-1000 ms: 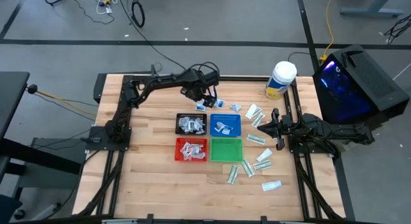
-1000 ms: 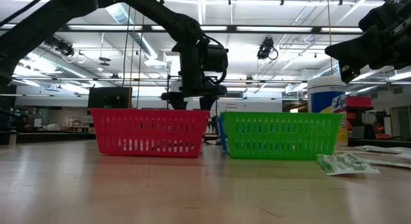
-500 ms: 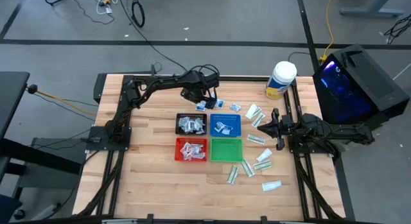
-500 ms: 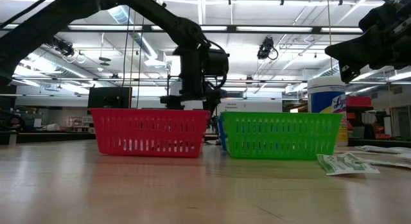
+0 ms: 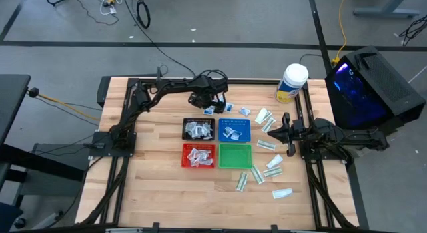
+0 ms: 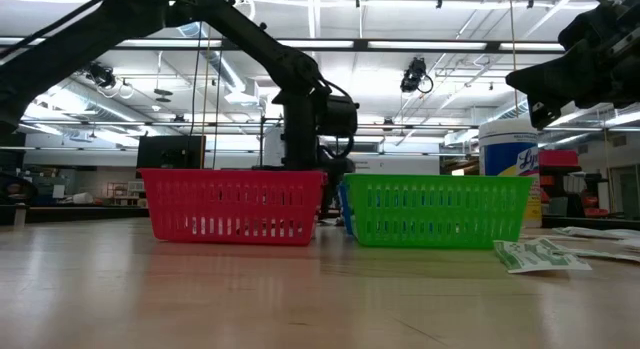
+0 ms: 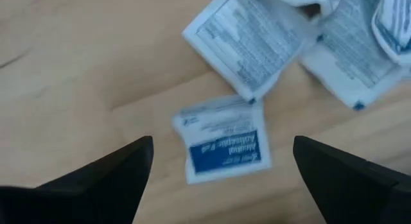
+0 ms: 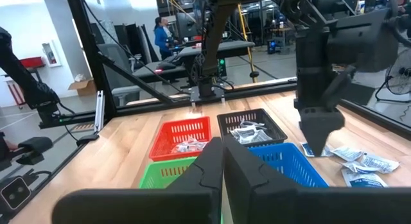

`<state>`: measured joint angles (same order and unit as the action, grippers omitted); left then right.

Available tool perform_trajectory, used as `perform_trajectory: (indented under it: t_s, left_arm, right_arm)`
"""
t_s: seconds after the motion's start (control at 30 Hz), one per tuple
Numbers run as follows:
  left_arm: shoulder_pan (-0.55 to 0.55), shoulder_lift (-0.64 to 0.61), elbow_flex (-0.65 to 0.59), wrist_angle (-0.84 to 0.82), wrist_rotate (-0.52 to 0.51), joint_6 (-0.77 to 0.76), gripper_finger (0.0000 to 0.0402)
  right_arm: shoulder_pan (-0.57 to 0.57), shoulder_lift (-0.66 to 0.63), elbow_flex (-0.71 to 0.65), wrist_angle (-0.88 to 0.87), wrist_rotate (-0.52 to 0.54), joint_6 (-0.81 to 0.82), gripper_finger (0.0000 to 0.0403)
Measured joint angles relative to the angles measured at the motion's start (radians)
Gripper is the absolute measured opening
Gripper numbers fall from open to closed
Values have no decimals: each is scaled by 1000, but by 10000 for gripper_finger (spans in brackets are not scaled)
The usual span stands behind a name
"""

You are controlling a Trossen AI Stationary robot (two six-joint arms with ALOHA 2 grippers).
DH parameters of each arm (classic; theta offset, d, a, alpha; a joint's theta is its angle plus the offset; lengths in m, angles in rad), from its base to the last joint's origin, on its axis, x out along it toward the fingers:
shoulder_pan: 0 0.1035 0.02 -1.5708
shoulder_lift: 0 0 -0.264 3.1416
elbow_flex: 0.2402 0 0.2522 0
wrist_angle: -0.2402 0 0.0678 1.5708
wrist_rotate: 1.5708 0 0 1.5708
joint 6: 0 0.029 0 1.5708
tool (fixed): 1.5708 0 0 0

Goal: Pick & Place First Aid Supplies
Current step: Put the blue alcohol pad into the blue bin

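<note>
The tabletop (image 5: 153,173) is showing smooth, pale wood. The packets (image 7: 225,139) are looking like thin paper. The trays (image 6: 233,205) are showing glossy plastic mesh.

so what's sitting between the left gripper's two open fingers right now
In the left wrist view, a squarish packet with a blue label lies on bare wood between the left gripper's open fingers, untouched.

Light wooden tabletop (image 5: 153,186), four mesh trays (image 5: 217,143) clustered mid-table, white jar (image 5: 291,83) at far right edge, flat packets (image 5: 267,167) scattered toward the right edge
</note>
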<state>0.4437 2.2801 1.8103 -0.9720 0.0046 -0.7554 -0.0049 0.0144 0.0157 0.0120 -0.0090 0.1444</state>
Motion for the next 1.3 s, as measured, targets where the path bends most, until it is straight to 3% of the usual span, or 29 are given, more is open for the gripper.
perform_trajectory:
  t_s: [0.43,1.3]
  left_arm:
    - [5,13,0,20,14,28,380]
    - [-6,17,-16,14,-54,35,380]
  right_arm:
    - [0,0,0,0,0,0,18]
    - [0,0,0,0,0,0,18]
